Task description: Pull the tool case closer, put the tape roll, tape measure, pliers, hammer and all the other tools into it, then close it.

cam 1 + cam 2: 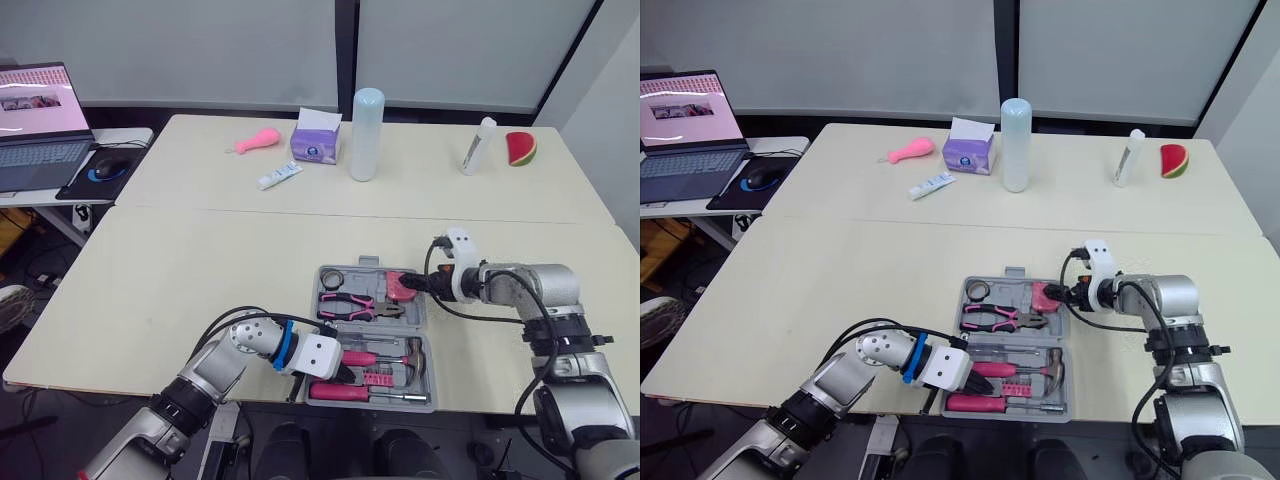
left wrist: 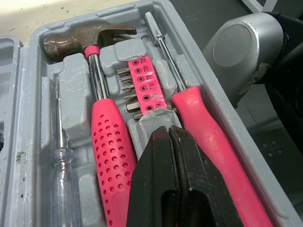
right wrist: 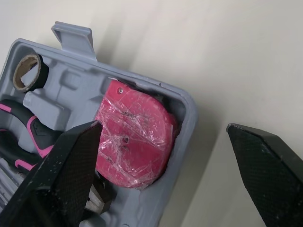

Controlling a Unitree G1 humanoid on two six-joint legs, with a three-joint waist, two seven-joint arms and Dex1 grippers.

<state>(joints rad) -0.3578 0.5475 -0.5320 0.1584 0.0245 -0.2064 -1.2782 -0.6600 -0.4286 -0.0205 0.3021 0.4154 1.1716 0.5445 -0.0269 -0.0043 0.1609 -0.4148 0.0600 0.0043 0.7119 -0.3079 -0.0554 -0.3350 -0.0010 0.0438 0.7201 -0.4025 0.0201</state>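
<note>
the grey tool case point(image 3: 189, 113) lies open near the front edge of the table point(image 1: 200, 260), with the tape roll point(image 3: 29, 71), pliers point(image 1: 355, 305), hammer point(image 2: 102, 118) and pink tape measure point(image 3: 135, 142) inside. the left gripper point(image 2: 169, 135) hangs over the near half, fingers pressed together between the hammer and a pink screwdriver point(image 2: 208, 132). the right gripper point(image 1: 410, 285) is spread wide at the tape measure's corner.

Grey tool case point(image 3: 187, 105); pink tape measure point(image 3: 135, 137); hammer point(image 2: 106, 123) handle pink, dotted; black tape roll point(image 3: 29, 72)

Pink bit holder point(image 2: 144, 87), in tool case point(image 2: 23, 118): black size marks beside each bit, apparently T-numbers; digits not surely legible. Laptop screen point(image 1: 35, 95): text too small to read.
</note>
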